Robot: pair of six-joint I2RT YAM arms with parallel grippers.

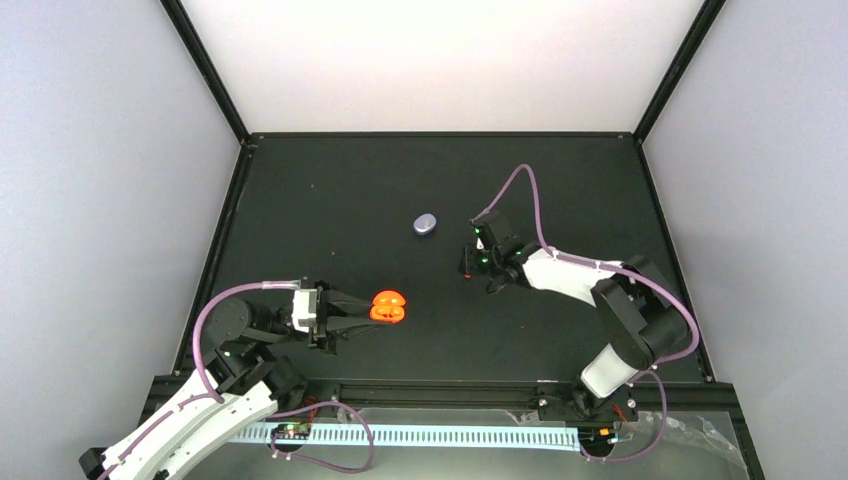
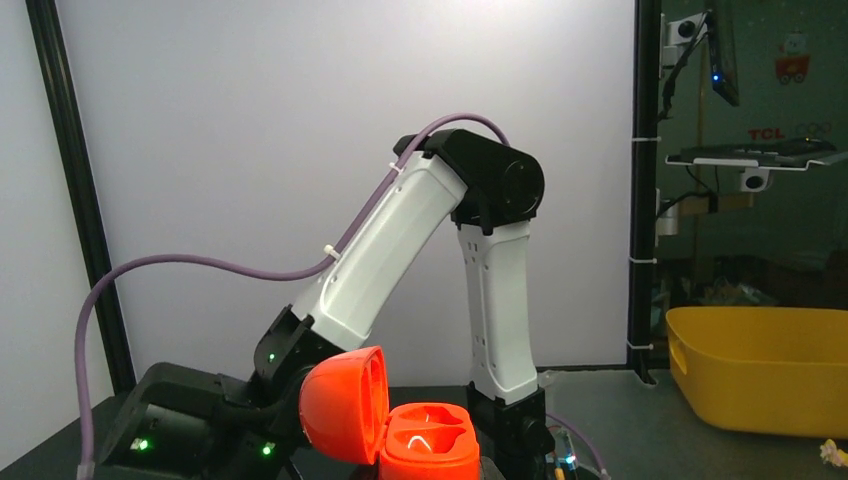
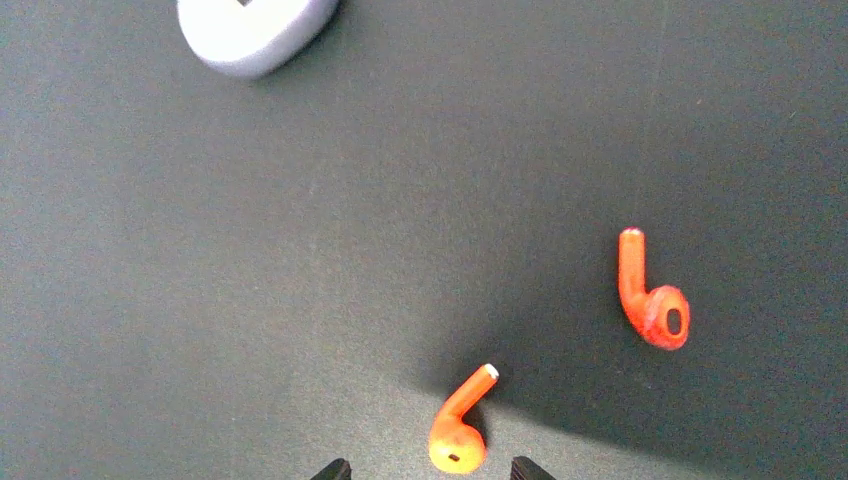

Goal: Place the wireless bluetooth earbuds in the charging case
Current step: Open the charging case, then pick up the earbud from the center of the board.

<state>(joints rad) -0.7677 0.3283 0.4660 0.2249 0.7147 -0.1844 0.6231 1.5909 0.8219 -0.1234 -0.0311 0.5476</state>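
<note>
At the left of the counter our left arm reaches in from the near corner. Its pincer is clamped tight on the orange case, which sits over the near left part of the black surface. We cannot tell whether the case rests on the counter or is held just above it. The case is open. In the left wrist view its lid tilts up to the left of the base, and a pale glint shows in the hollow, but we cannot make out whether anything lies inside. Behind it in that view we see the white and black links of the right arm, and off to the right a yellow bin. Moving right across the counter, a lilac-grey case lies near the middle, well apart from the orange one and farther from the arm bases. Just to its right the right pincer points down at the counter. Its jaws are partly spread and hold nothing. In the right wrist view the two dark fingertips stand either side of the nearer earbud. That earbud is orange and lies flat on the counter, touching neither tip, with its stem slanting up to the right. The other earbud, also orange, lies farther right with its stem pointing away from the pincer. Both earbuds are on the bare counter, outside either case and well apart from the orange case.
</note>
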